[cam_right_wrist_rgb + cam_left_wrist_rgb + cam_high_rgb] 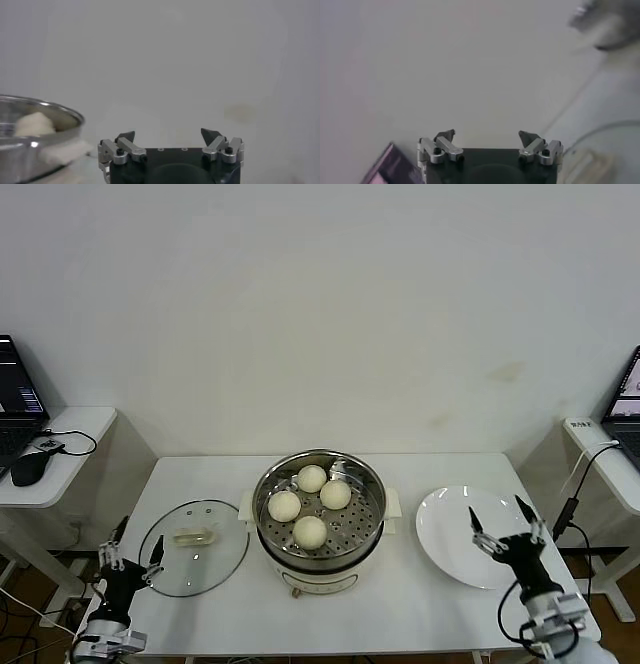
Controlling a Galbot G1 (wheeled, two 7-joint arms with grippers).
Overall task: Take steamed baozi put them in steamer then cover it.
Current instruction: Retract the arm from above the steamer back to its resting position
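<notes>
Both grippers, left [132, 556] and right [508, 526], hang spread wide and empty at the tabletop's front corners. Four baozi [311, 504] sit in the steamer [320, 519] mid-table; the glass cover [194, 548] lies flat toward the left edge. I judge its low handle [194, 536] risky: an off-centre pinch could slip.

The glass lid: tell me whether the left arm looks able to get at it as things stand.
Probably yes. The glass lid lies flat on the table, handle up, beside the steamer. The left tool hangs open at the lid's outer edge, with nothing between them. The right tool is open over the plate.
</notes>
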